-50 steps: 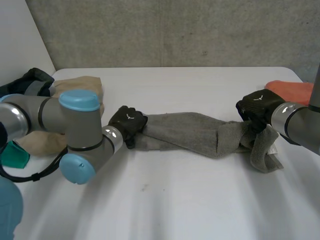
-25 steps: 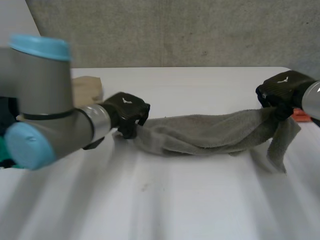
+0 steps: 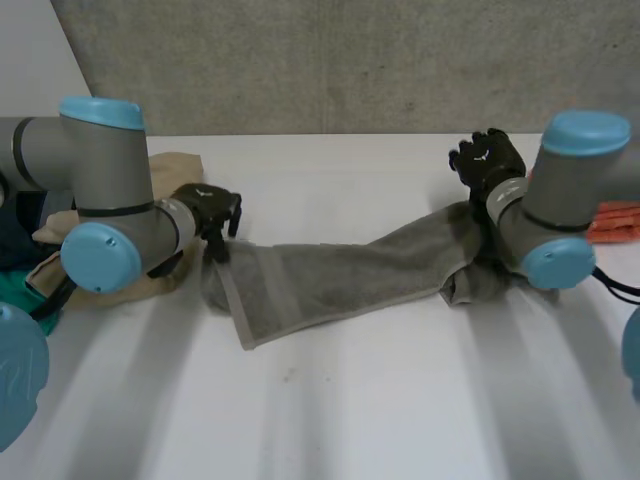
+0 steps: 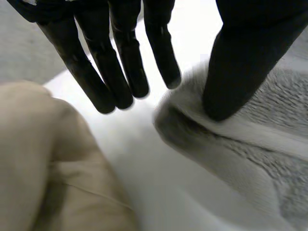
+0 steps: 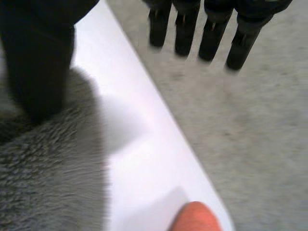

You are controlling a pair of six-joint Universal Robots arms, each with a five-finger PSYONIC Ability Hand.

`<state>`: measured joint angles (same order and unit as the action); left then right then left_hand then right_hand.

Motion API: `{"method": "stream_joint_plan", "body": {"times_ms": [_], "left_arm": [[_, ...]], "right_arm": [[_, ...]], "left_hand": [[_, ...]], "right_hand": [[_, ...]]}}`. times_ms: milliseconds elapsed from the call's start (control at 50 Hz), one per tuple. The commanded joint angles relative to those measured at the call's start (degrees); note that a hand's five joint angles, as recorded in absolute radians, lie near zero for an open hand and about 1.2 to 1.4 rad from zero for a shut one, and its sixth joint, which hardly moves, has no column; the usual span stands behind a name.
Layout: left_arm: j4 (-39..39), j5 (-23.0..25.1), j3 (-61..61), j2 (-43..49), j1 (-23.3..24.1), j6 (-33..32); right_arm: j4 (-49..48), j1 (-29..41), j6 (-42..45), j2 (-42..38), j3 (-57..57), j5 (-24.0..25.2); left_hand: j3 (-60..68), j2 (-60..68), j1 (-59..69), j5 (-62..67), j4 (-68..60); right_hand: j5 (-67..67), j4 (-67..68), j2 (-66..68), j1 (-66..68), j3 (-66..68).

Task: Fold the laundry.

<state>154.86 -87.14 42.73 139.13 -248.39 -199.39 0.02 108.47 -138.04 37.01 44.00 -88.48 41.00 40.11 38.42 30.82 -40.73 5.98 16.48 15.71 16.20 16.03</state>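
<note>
A grey towel (image 3: pixel 350 272) lies in a long, rumpled strip across the white table (image 3: pixel 380 400), from one hand to the other. My left hand (image 3: pixel 205 208) is at the towel's left end. In the left wrist view its fingers (image 4: pixel 120 62) are straight and spread above the bare table, and its thumb rests on the towel's (image 4: pixel 250 154) rolled edge without pinching it. My right hand (image 3: pixel 487 160) is raised over the towel's right end, open, with fingers (image 5: pixel 211 29) straight and the thumb just above the towel (image 5: pixel 48 183).
A beige cloth (image 3: pixel 170 170) lies heaped behind my left arm and close under the left hand (image 4: pixel 48 159). An orange cloth (image 3: pixel 615 215) sits at the table's right edge (image 5: pixel 195 219). Dark and teal garments (image 3: pixel 20 290) lie at the far left.
Both hands have opened and let go of the towel. It hung loose between them and now lies slack on the table. The right hand has risen off it.
</note>
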Motion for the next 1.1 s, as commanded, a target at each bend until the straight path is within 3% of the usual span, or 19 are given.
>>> {"method": "stream_joint_plan", "body": {"times_ms": [20, 120, 200, 300, 380, 660, 720, 820, 840, 960, 1100], "left_arm": [[3.69, -1.45, 4.81, -7.81, 0.98, 0.67], [9.13, -1.01, 14.91, -15.63, 3.26, -0.82], [13.53, -0.66, 25.53, -20.3, 6.77, -6.6], [16.61, -1.28, 32.85, -19.96, 10.38, -14.09], [19.33, -2.68, 34.79, -17.41, 12.05, -16.91], [22.94, -6.2, 28.56, -7.65, 13.11, -18.75], [22.77, -6.46, 26.8, -6.16, 12.85, -19.28], [22.94, -5.59, 24.95, -5.36, 12.15, -19.11], [22.94, -5.24, 24.69, -5.36, 11.97, -19.02], [21.01, -3.83, 25.3, -10.01, 11.18, -17.0], [15.48, 0.3, 27.32, -23.46, 9.51, -8.57]], "right_arm": [[-1.6, -0.36, -1.0, 4.99, 4.07, -5.21], [3.84, -2.03, -6.0, 12.99, 10.04, -2.76], [14.7, -3.96, -6.98, 18.52, 14.87, 2.95], [25.1, -5.9, -7.33, 20.82, 18.4, 5.69], [27.41, -6.95, -7.94, 21.17, 21.56, 6.13], [18.88, -8.1, -8.3, 22.23, 29.83, 7.09], [18.09, -8.1, -8.12, 22.58, 30.97, 7.27], [16.68, -8.1, -7.77, 22.49, 32.11, 7.53], [16.59, -8.18, -7.86, 22.49, 32.11, 7.45], [16.85, -9.33, -8.56, 23.02, 31.24, 7.53], [25.02, -10.21, -9.09, 26.27, 29.39, 10.69]], "left_hand": [[-17.48, -16.59, -14.9, -17.29, 17.21], [-21.37, -20.48, -18.79, -21.19, 21.1], [-16.51, -15.63, -13.94, -16.33, 16.25], [-8.76, -7.87, -6.19, -8.58, 8.5], [-5.22, -4.33, -2.64, -5.04, 4.96], [-5.56, -4.68, -2.99, -5.38, 5.3], [7.02, 7.91, 9.6, 7.2, -7.28], [38.94, 39.83, 41.51, 39.12, -39.2], [39.0, 39.89, 41.58, 39.18, -39.27], [39.0, 39.89, 41.58, 39.18, -39.27], [39.0, 39.89, 41.58, 39.18, -39.27]], "right_hand": [[-5.98, -6.48, -5.71, -6.2, -6.03], [-5.98, -6.48, -5.71, -6.2, -6.03], [-5.98, -6.48, -5.71, -6.2, -6.03], [-5.98, -6.48, -5.71, -6.2, -6.03], [-5.98, -6.48, -5.71, -6.2, -6.03], [-5.98, -6.48, -5.71, -6.2, -6.03], [-5.98, -6.48, -5.71, -6.2, -6.03], [-5.98, -6.48, -5.71, -6.2, -6.03], [-5.98, -6.48, -5.71, -6.2, -6.03], [-5.98, -6.48, -5.71, -6.2, -6.03], [-3.81, -4.31, -3.54, -4.03, -3.86]]}}
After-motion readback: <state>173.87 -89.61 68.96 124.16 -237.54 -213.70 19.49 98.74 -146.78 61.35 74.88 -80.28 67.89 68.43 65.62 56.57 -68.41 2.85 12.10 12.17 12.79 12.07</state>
